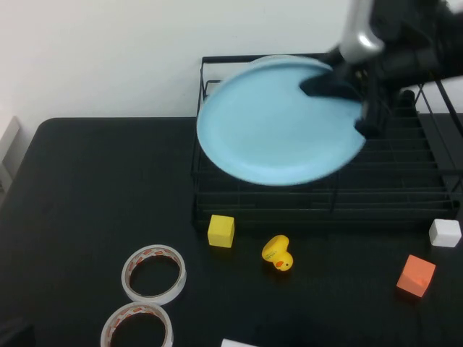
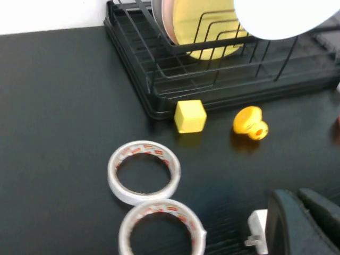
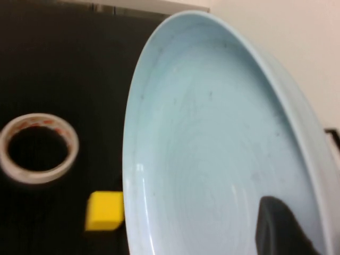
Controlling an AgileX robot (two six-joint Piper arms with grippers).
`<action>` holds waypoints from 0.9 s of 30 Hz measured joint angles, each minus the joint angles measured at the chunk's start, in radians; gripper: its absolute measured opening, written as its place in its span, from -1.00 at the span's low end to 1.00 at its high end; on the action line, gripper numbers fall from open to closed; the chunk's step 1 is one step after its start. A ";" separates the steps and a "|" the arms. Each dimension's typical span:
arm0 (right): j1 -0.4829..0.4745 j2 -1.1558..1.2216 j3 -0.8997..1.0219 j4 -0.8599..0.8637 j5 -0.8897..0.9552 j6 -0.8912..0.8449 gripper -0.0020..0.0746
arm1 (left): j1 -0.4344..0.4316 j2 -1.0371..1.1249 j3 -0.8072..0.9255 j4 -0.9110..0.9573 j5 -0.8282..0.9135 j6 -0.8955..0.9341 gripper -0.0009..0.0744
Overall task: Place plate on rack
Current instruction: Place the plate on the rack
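The large light blue plate is held in the air, tilted, over the left part of the black wire rack. My right gripper is shut on the plate's right rim, coming in from the upper right. In the right wrist view the plate fills the picture, with one dark fingertip pressed on its inner face. In the left wrist view the plate's pale underside hangs over the rack. My left gripper hovers high over the table's front, shut and empty.
A yellow plate and a pink plate stand in the rack's dividers. On the table in front are a yellow cube, a rubber duck, two tape rings, an orange block and a white block.
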 joint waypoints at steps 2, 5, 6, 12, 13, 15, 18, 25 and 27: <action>-0.005 0.042 -0.065 -0.007 0.023 0.000 -0.64 | 0.000 -0.068 0.044 -0.008 -0.004 -0.062 -0.98; -0.031 0.116 -0.205 -0.037 0.064 -0.006 -0.64 | 0.000 -0.147 0.112 -0.052 -0.016 -0.163 -0.98; -0.042 0.133 -0.231 -0.040 0.076 -0.006 -0.64 | 0.000 -0.170 0.134 -0.070 -0.017 -0.188 -0.98; -0.127 0.268 -0.432 0.010 0.131 0.017 -0.64 | 0.000 -0.247 0.200 -0.174 -0.027 -0.253 -0.98; -0.136 0.294 -0.452 0.023 0.138 0.018 -0.64 | 0.000 -0.251 0.201 -0.187 -0.029 -0.255 -0.98; -0.139 0.340 -0.479 0.036 0.141 0.018 -0.64 | 0.000 -0.257 0.201 -0.207 -0.035 -0.255 -0.98; -0.140 0.408 -0.499 0.039 0.145 0.019 -0.64 | 0.000 -0.260 0.201 -0.213 -0.038 -0.255 -0.98; -0.140 0.482 -0.508 0.051 0.145 0.004 -0.64 | 0.000 -0.262 0.201 -0.215 -0.038 -0.255 -0.98; -0.140 0.482 -0.515 0.053 0.145 -0.030 -0.64 | 0.000 -0.262 0.201 -0.215 -0.038 -0.256 -0.98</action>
